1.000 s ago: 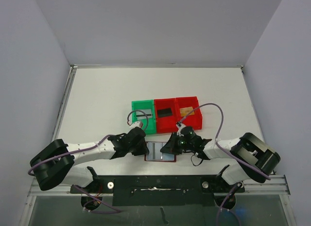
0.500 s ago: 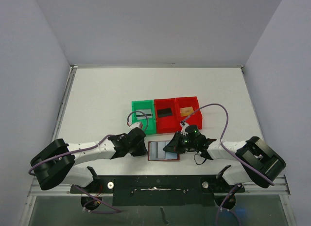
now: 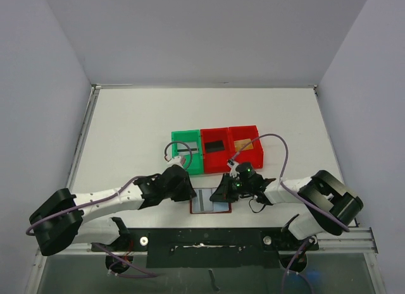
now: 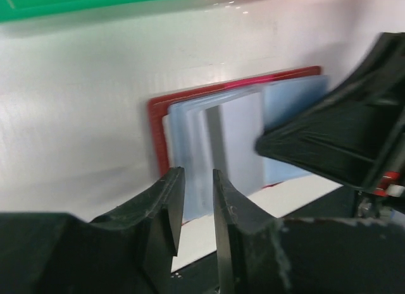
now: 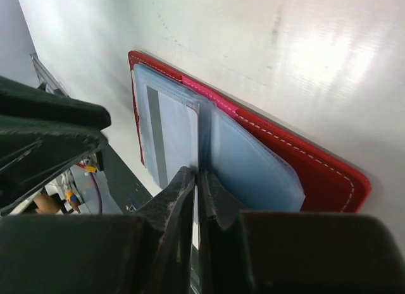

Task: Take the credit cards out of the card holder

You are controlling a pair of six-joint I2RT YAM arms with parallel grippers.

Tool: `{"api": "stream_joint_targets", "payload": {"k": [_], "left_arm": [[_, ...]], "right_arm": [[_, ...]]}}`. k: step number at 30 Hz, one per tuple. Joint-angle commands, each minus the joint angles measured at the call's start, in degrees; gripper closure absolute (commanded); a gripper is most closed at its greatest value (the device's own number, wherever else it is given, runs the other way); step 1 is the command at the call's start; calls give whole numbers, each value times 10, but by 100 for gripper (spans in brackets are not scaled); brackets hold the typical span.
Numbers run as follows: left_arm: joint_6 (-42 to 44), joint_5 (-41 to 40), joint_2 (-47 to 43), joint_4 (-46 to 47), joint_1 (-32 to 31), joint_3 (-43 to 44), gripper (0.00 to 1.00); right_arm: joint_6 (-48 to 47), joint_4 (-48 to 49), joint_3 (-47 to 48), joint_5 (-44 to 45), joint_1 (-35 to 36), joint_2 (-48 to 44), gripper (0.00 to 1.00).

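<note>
The card holder (image 3: 209, 204) lies open and flat on the white table (image 3: 139, 129), in the lower middle of the top view, between the two arms and just below the row of bins. Its dark red cover shows as a thin border around the pale blue-grey pockets. In the right wrist view, a card with a grey stripe (image 5: 155, 120) sits inside the pocket at the left of the frame.

The left gripper (image 4: 196, 180) comes in from the left of the top view and hangs over the left part of the holder. Its fingers (image 4: 166, 199) stand only a narrow gap apart. Through this gap the pale pocket and the white table are visible, and the fingers close on nothing.

The right gripper (image 5: 197, 175) comes in from the right and points at the middle fold of the holder. Its fingers are almost together, and a thin pale strip runs between them. They seem to pinch the edge of an inner pocket, but the view is too close to be sure.

Above the holder in the top view, three bins stand side by side and touch each other. The green bin (image 3: 178, 156) is at the left and holds something pale that is too small to name. The middle red bin (image 3: 216, 162) holds a black card (image 3: 215, 146). The right red bin (image 3: 249, 159) holds a gold-orange card (image 3: 243, 144).
</note>
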Motion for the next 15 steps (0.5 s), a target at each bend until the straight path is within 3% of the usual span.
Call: {"api": "stream_joint_targets", "payload": {"k": [1,9,15], "left_arm": [[22,-7,-34,34,-12,31,74],[44,26,24,32,-25,39,73],[42,20,80,9,-34,53,84]], "right_arm": [[-12,24,35,-1,26,30,96],[5,44,27,10,27,34,93],[27,78,14,0,26,33,87]]}}
